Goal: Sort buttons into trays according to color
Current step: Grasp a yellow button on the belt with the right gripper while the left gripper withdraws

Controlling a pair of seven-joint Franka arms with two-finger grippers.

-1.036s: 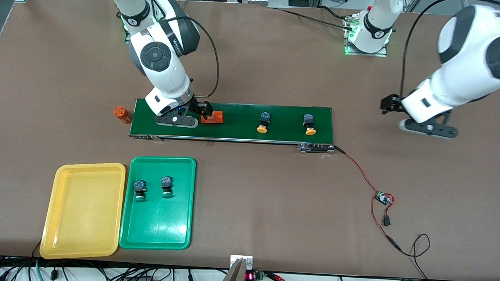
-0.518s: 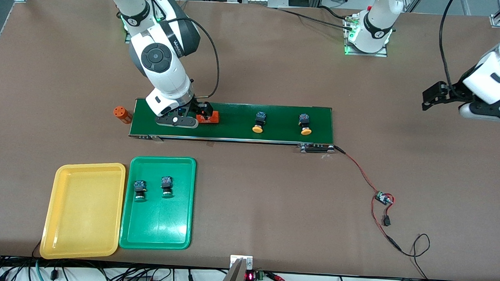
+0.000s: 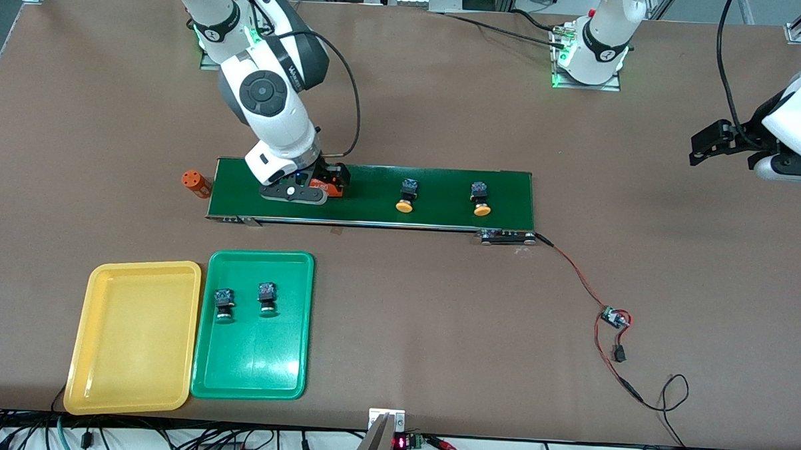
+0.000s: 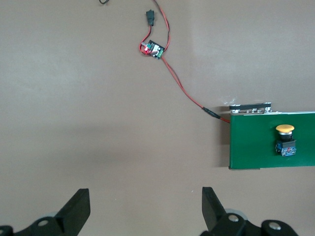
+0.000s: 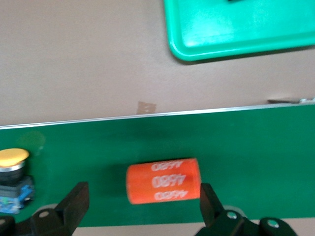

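Two buttons with orange-yellow caps (image 3: pixel 405 197) (image 3: pixel 480 200) lie on the dark-green belt (image 3: pixel 374 214). Two green-capped buttons (image 3: pixel 223 307) (image 3: pixel 266 300) lie in the green tray (image 3: pixel 255 366). Beside it, the yellow tray (image 3: pixel 133 335) holds nothing. My right gripper (image 3: pixel 327 181) (image 5: pixel 142 197) hangs open low over the belt, its fingers either side of an orange cylinder (image 5: pixel 163 181) with white digits, not touching it. One yellow-capped button (image 5: pixel 12 164) shows beside that gripper. My left gripper (image 3: pixel 710 142) (image 4: pixel 146 201) is open and empty over bare table past the belt's end (image 4: pixel 256 147).
A second orange cylinder (image 3: pixel 195 182) stands on the table just off the belt's end nearest the right arm. A small circuit board (image 3: pixel 614 318) with red and black wires runs from the belt's other end toward the front camera.
The belt carried the cylinder and both yellow-capped buttons toward the right arm's end. My right gripper shifted over the cylinder. My left arm swung away from the belt toward the table's edge.
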